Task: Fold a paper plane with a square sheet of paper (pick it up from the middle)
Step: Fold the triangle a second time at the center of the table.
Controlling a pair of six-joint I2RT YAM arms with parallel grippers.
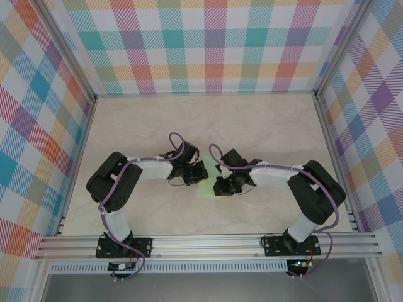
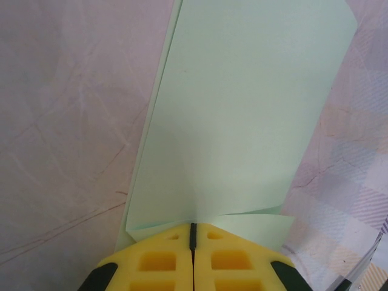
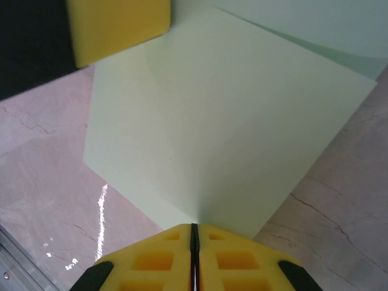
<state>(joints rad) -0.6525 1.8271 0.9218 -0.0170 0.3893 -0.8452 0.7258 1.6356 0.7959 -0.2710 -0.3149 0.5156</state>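
The pale mint-green sheet of paper lies partly folded at the table's middle, mostly covered by both grippers in the top view. My left gripper is shut on the near edge of the paper, where stacked layers and a small flap at the lower right show. My right gripper is shut on another edge of the same paper, which slopes up away from it. A yellow finger of the left gripper shows at the top left of the right wrist view. From above, the left gripper and right gripper almost meet.
The table is pale marbled stone, walled by checked panels at the back and sides. An aluminium rail carrying both arm bases runs along the near edge. Open tabletop stretches behind and to either side of the grippers.
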